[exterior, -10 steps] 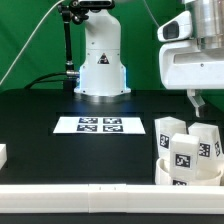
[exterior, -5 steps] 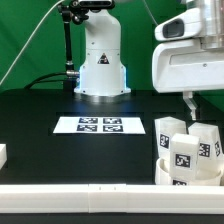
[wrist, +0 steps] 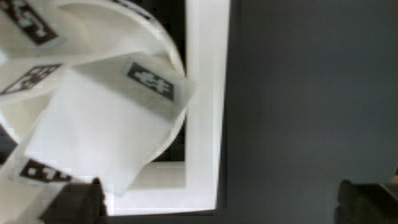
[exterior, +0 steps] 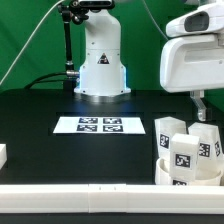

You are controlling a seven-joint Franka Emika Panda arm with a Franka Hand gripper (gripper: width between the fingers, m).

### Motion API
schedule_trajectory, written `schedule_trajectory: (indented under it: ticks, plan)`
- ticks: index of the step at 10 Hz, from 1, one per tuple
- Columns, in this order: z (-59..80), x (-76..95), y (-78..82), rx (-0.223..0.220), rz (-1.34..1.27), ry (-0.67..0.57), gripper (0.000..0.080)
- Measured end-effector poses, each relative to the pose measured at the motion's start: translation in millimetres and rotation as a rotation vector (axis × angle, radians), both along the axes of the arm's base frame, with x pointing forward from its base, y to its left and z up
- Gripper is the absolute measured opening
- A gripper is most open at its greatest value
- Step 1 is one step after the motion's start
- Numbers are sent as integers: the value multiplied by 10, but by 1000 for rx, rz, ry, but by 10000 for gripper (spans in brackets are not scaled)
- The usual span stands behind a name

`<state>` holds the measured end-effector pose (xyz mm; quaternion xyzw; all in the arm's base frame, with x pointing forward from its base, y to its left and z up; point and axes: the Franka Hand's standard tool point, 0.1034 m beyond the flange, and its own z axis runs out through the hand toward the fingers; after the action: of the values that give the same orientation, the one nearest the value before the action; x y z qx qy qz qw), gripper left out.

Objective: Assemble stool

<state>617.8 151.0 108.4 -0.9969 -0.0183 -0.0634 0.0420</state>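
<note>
White stool legs (exterior: 187,148) with black square tags stand bunched at the exterior view's right. The gripper (exterior: 199,103) hangs just above them. Its fingers look spread apart, holding nothing.

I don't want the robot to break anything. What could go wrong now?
1. The stool parts stand crowded together at the exterior view's right, right by the rail. Reaching for one could bump or tip its neighbours.
2. The end effector hangs just above those parts. If it comes down a little off, a finger might land on top of a part instead of beside it.
</note>
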Motion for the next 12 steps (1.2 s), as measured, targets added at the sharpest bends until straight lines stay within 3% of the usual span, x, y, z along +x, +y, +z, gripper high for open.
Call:
schedule_trajectory:
  ticks: [2,5,8,12]
  plan:
    - [-1,6,-27,-21,124,-11,649]
    - [-40,7,-106,-115,492,-28,649]
    - [-73,-8,-111,-180,738,-28,649]
    - [-199,-14,-224,-194,776,-18,649]
